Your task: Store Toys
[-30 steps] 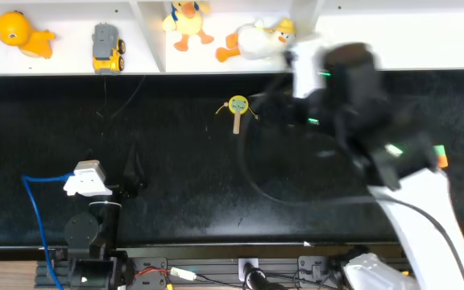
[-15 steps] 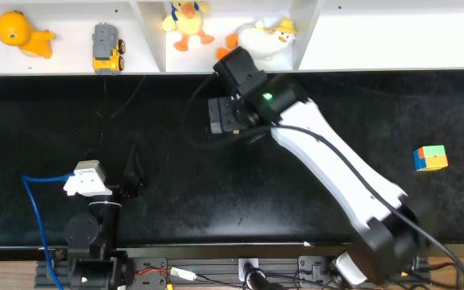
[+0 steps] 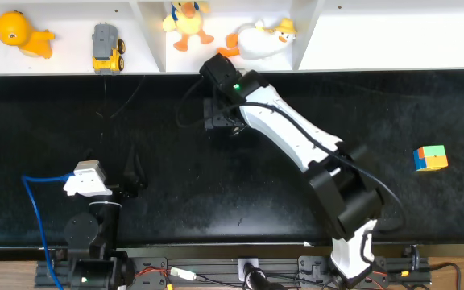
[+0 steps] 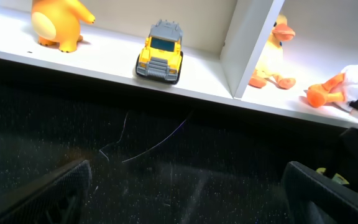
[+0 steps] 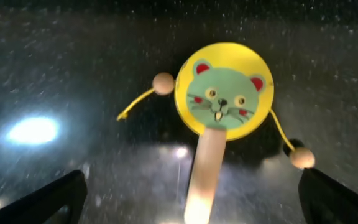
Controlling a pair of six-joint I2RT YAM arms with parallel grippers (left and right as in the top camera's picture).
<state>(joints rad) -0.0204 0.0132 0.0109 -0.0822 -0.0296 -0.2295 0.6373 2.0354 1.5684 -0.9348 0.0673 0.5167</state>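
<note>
A yellow rattle drum with a green animal face, a wooden handle and two beads on strings lies on the black table. My right gripper hangs right over it, open, its fingers wide apart on either side of the handle. From above, the right gripper covers the drum near the white shelf. The left gripper stays open over bare table at the lower left, with nothing between its fingers. A multicoloured cube sits at the right.
The shelf holds an orange duck, a yellow and grey truck, a yellow duck plush and a white duck plush. Its right compartment is bare. Cables lie along the front edge.
The right arm swung from the right side leftward and down over the rattle drum, which it now covers in the top view. The left arm has not moved.
</note>
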